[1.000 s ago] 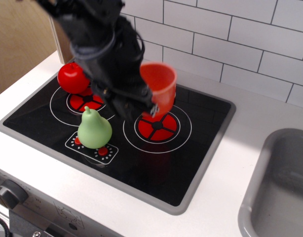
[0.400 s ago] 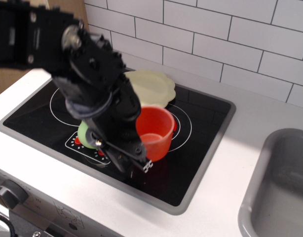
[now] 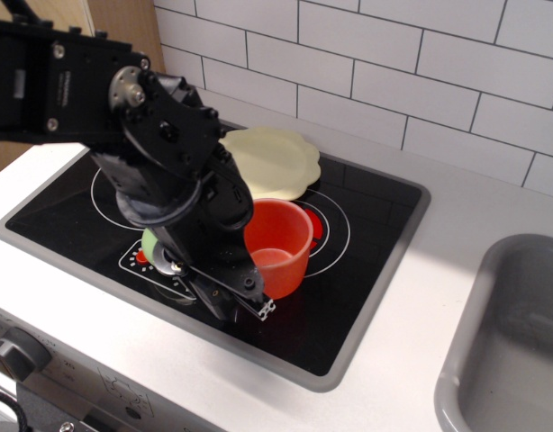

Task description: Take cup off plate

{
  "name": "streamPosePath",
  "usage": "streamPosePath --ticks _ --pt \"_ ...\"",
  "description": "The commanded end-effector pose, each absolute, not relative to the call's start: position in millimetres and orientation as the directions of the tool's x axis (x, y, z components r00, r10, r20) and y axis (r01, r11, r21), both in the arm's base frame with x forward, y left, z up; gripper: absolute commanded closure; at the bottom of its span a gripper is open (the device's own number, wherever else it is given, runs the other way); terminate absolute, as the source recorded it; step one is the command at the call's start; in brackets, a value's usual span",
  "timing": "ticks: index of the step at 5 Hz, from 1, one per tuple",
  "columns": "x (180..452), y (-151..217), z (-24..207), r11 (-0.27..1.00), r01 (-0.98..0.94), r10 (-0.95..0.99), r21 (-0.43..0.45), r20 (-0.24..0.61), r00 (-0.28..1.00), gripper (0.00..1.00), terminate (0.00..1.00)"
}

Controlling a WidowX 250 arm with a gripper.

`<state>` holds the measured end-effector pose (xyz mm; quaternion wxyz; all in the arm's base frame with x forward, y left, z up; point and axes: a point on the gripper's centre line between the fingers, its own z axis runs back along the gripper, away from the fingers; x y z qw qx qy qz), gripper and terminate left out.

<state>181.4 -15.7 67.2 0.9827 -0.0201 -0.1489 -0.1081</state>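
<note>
The red-orange cup (image 3: 278, 245) is upright over the front part of the right burner, at or just above the black stove top (image 3: 367, 243). The pale yellow scalloped plate (image 3: 272, 160) lies bare at the back of the stove, apart from the cup. My black gripper (image 3: 257, 292) comes in from the left and is shut on the cup's left side. One fingertip (image 3: 266, 307) shows below the cup; the other is hidden. The arm hides the cup's handle.
A green pear (image 3: 150, 243) peeks out behind the arm at the stove's front left. The right burner (image 3: 329, 229) shows behind the cup. A grey sink (image 3: 511, 342) is at the right. A tiled wall (image 3: 421, 81) stands behind. A knob (image 3: 22, 351) sits on the front panel.
The cup has come off the plate, moving forward and down toward the stove front with my gripper. The plate is now uncovered at the back. The apple is now hidden behind the arm.
</note>
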Motion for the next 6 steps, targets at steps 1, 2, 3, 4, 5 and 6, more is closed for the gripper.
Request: streamPosePath --ticks 1,2,3,4,5,6 --pt "183.2 -11.2 85.3 0.98 0.199 -0.192 0.006 0.29 0.938 0.0 0.0" --pt "182.4 -6.6 102.2 0.983 0.186 -0.176 -0.008 0.292 0.94 0.0 0.0" --pt "183.2 1.7 133.1 0.99 0.139 -0.125 -0.027 0.3 0.946 0.0 0.0" --pt "188.1 11.8 154.0 0.996 0.092 -0.083 -0.016 0.301 0.95 0.0 0.0" --pt "188.1 11.8 154.0 0.996 0.092 -0.083 -0.016 0.301 0.95 0.0 0.0" --pt "188.1 11.8 154.0 0.996 0.092 -0.083 -0.016 0.301 0.95 0.0 1.0"
